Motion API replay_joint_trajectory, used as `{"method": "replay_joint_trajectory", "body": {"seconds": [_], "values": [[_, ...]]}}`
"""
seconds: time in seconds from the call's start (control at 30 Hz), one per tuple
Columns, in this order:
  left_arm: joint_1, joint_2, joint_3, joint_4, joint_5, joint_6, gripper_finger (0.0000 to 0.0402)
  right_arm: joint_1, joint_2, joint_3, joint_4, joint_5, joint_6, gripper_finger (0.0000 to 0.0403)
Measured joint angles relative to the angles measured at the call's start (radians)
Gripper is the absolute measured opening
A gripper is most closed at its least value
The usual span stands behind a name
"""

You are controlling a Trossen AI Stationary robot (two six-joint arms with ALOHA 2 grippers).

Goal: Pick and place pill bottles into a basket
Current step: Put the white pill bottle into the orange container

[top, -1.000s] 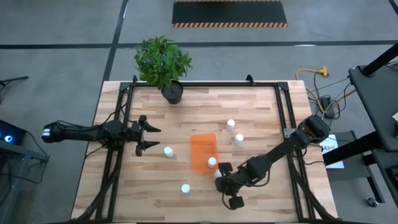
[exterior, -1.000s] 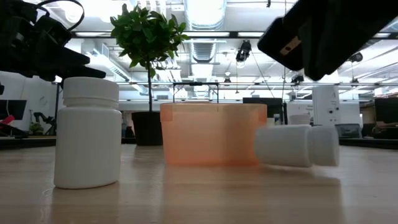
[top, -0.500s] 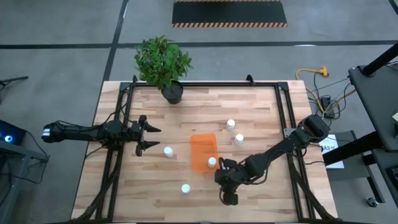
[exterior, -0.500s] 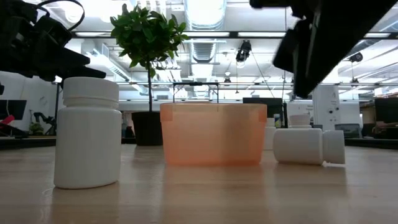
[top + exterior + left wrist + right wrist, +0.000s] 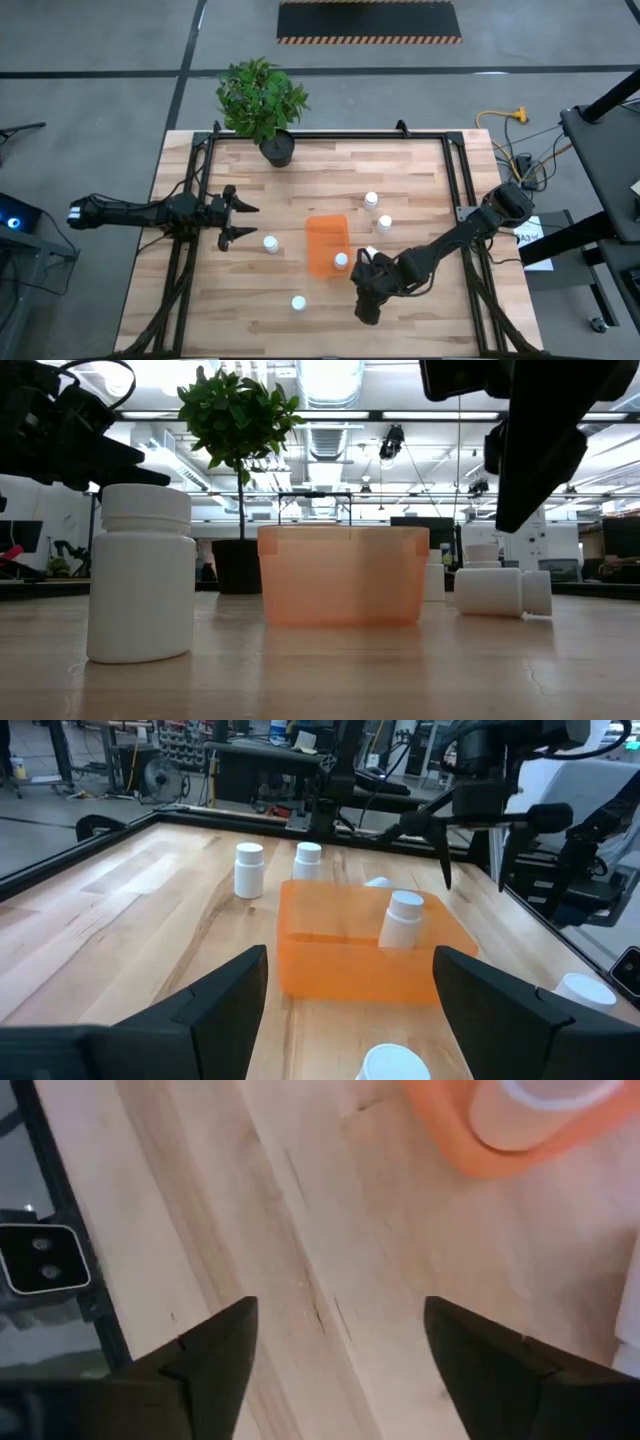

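One pill bottle (image 5: 341,261) stands upright inside the orange basket (image 5: 325,233), at its corner nearest the right arm. You can see the right gripper (image 5: 364,290) just off that corner, above the table (image 5: 420,180); its fingers are spread apart with nothing between them. Beside the basket on that same side, another bottle (image 5: 500,592) lies on its side on the wood. Two bottles (image 5: 371,200) stand upright on the right arm's side of the basket. Two more (image 5: 270,243) stand on the left arm's side of the basket. Your left gripper (image 5: 240,220) waits well apart from the basket, fingers spread and holding nothing.
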Motion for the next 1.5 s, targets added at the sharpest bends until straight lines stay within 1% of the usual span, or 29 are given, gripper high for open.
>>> {"method": "replay_joint_trajectory", "body": {"seconds": [0.17,0.37,0.5,0.6,0.67,0.83,0.97,1.03,1.17,1.3,1.4,1.5], "values": [[0.000,-0.001,0.000,0.000,0.000,0.000,0.0267,0.045,-0.048,0.000,-0.053,0.110,0.107,0.0300],[0.000,-0.001,0.000,0.000,0.000,0.000,0.0267,0.113,-0.099,-0.001,-0.134,0.265,0.266,0.0297],[0.000,-0.001,0.000,0.000,0.000,0.000,0.0267,0.143,-0.116,-0.009,-0.155,0.294,0.317,0.0290],[0.000,0.000,0.000,0.000,0.000,0.000,0.0267,0.153,-0.121,-0.015,-0.201,0.301,0.357,0.0286],[0.000,-0.001,0.000,0.001,0.000,0.000,0.0267,0.160,-0.123,-0.027,-0.222,0.326,0.397,0.0285],[0.000,0.000,0.000,0.001,0.000,0.000,0.0267,0.182,-0.163,-0.114,-0.238,0.384,0.525,0.0288],[0.000,0.000,0.000,0.001,0.000,0.000,0.0267,0.216,-0.244,-0.232,-0.188,0.443,0.597,0.0286],[0.000,-0.001,0.000,-0.001,0.000,0.000,0.0267,0.232,-0.301,-0.289,-0.133,0.463,0.575,0.0286],[0.000,0.000,0.000,-0.001,0.000,0.000,0.0267,0.238,-0.427,-0.395,-0.065,0.458,0.482,0.0287],[0.000,0.000,0.000,-0.001,0.000,0.000,0.0267,0.236,-0.562,-0.493,-0.062,0.472,0.483,0.0288],[0.000,0.000,0.000,0.001,0.000,0.000,0.0267,0.236,-0.652,-0.567,-0.060,0.490,0.517,0.0288],[0.000,-0.001,0.000,0.001,0.000,0.000,0.0267,0.234,-0.727,-0.621,-0.050,0.495,0.512,0.0288]]}}
